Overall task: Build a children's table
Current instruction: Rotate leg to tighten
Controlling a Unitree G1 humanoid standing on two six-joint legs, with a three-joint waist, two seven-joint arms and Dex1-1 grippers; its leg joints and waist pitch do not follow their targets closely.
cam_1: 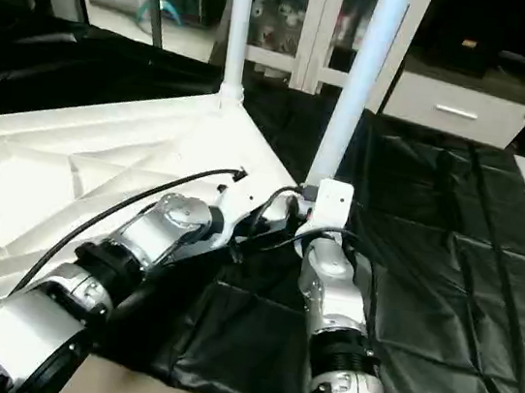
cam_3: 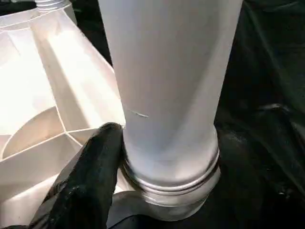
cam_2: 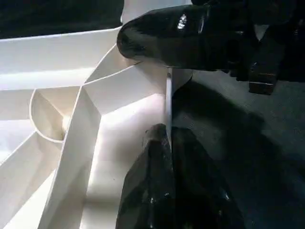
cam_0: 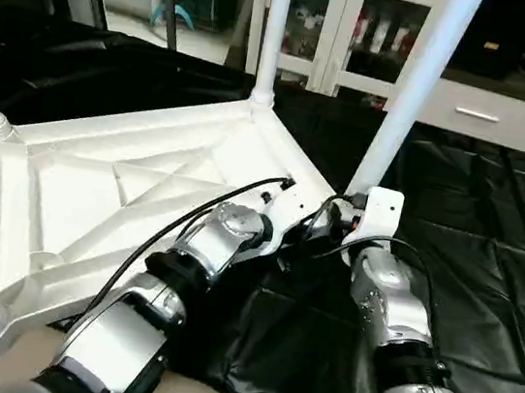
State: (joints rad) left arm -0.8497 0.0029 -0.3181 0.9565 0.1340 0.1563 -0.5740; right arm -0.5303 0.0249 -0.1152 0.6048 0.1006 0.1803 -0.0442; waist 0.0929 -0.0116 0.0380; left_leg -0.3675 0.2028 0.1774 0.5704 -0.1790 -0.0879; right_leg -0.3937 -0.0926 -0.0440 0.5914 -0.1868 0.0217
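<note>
Upturned tabletop point(cam_0: 97, 193) rim pinched in closed left gripper point(cam_2: 167, 143); corner leg point(cam_3: 167, 86) clasped by right gripper point(cam_3: 119, 157).

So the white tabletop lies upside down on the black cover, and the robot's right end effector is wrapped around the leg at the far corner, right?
Not quite: the right end effector is at the near-corner leg, by the tabletop's edge on the black cover, not the far-corner leg. The left eye view shows it. The rest holds.
</note>
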